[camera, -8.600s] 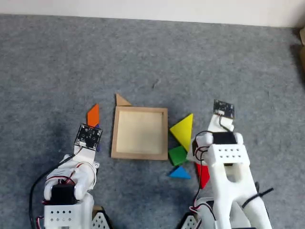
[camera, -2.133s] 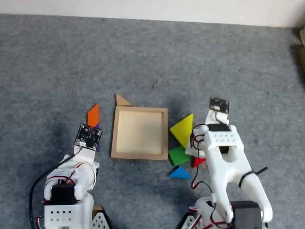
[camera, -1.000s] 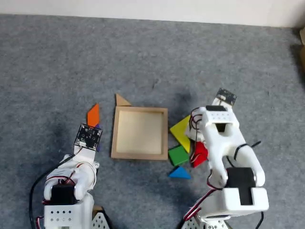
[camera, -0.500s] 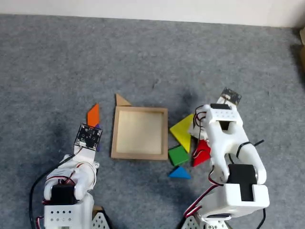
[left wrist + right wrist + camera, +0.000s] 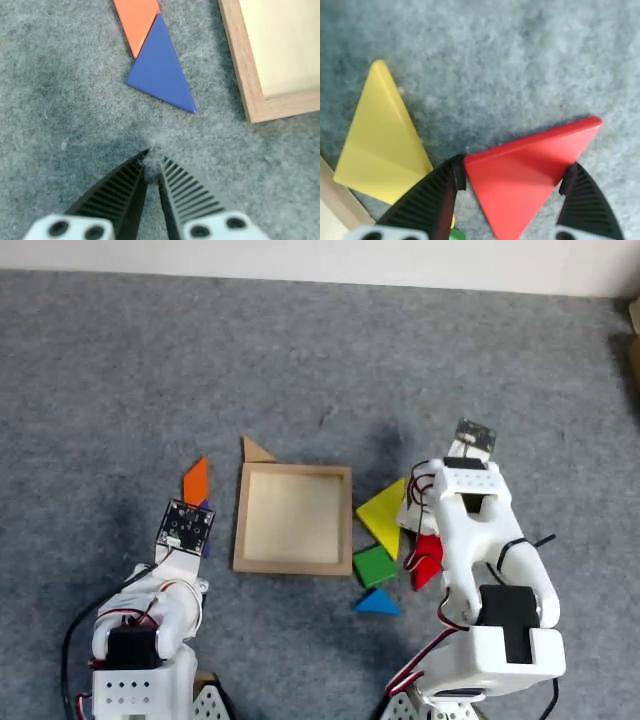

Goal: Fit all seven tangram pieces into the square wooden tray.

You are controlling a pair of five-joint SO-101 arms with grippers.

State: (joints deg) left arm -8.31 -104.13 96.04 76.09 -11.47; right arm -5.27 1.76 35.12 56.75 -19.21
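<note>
The square wooden tray (image 5: 292, 562) lies empty at the middle of the grey carpet. My right gripper (image 5: 513, 175) is open around the red triangle (image 5: 522, 160), which lies just right of the yellow triangle (image 5: 382, 137). From above, the red triangle (image 5: 426, 558) shows beside the right arm, near the yellow triangle (image 5: 384, 514), the green square (image 5: 372, 565) and the light blue triangle (image 5: 378, 602). My left gripper (image 5: 151, 161) is shut with nothing in it, short of the dark blue triangle (image 5: 161, 70) and the orange parallelogram (image 5: 136, 17). A tan triangle (image 5: 257, 450) sits at the tray's far left corner.
The tray's wooden rim (image 5: 239, 75) runs close beside the dark blue triangle. Bare carpet stretches beyond the tray toward the far wall. The left arm's wrist (image 5: 187, 525) covers most of the dark blue triangle from above.
My right arm has swung over the red triangle and lowered its open gripper around it, beside the yellow triangle. The left arm has not moved.
</note>
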